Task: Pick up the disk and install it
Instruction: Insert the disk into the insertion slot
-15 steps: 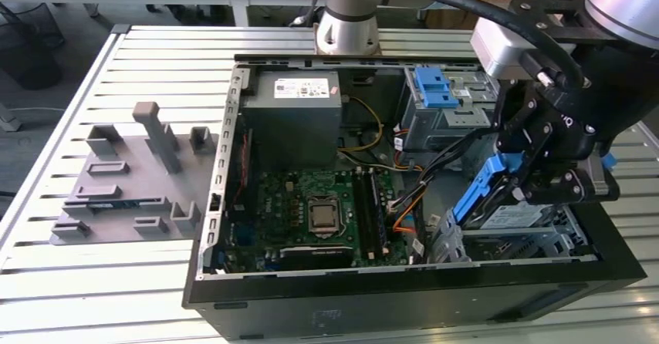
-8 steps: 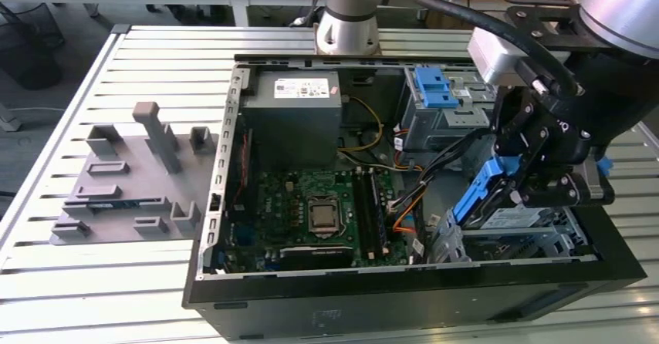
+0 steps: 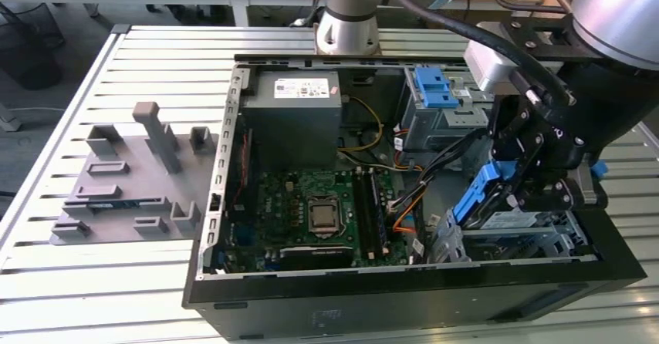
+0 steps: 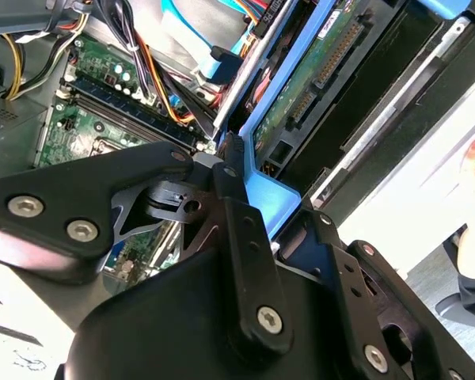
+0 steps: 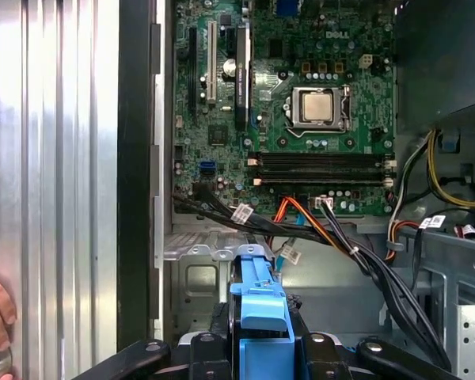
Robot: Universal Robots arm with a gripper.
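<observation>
An open black desktop computer case (image 3: 309, 298) lies on its side on a slatted metal table (image 3: 134, 59). The black robot gripper (image 3: 535, 182) reaches into the case's corner at the exterior view's right, above the metal drive cage (image 3: 525, 240). Its jaws are closed narrowly on one flat silver hard drive in a blue plastic carrier frame (image 3: 479, 197), the disk. The disk stands on edge, tilted, its long axis sloping down into the cage, with the lower end at the cage opening. In the first wrist view the blue frame (image 5: 257, 305) sits between two black fingers (image 5: 202, 352). In the second wrist view the drive's green circuit board underside (image 4: 317, 67) shows. One green motherboard (image 3: 314, 213) covers part of the case floor. One grey power supply box (image 3: 293, 101) sits at the far end. One blue plastic latch (image 3: 437, 89) is fixed to a second cage. One grey moulded parts holder (image 3: 129, 178) rests on the table beside the case.
</observation>
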